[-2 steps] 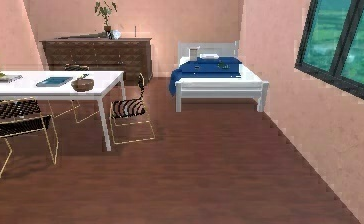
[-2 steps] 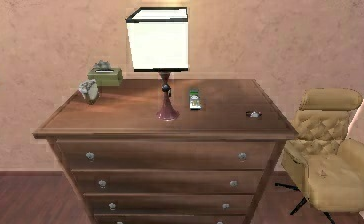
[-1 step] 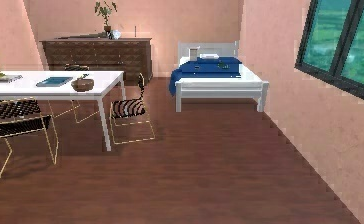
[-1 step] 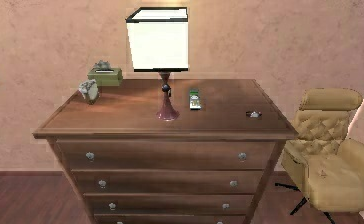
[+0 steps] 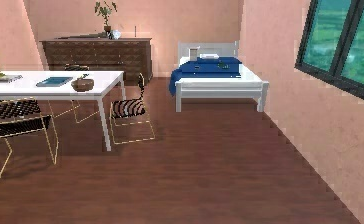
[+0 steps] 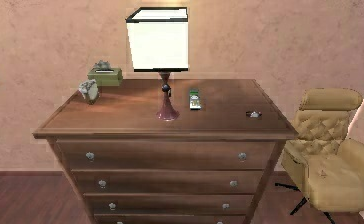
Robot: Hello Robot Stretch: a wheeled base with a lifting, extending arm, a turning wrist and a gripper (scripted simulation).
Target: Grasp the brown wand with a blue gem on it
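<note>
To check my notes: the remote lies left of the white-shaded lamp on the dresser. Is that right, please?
Not quite: the arm side view shows the remote right of the white-shaded lamp on the dresser, beside its base.

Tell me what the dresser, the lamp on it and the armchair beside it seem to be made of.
Dresser: wood, brown with faint grain and a slight sheen.
Lamp shade: white and matte, probably fabric.
Lamp base: glossy dark red, maybe ceramic or lacquered wood.
Armchair: tan tufted upholstery, likely leather.
</note>
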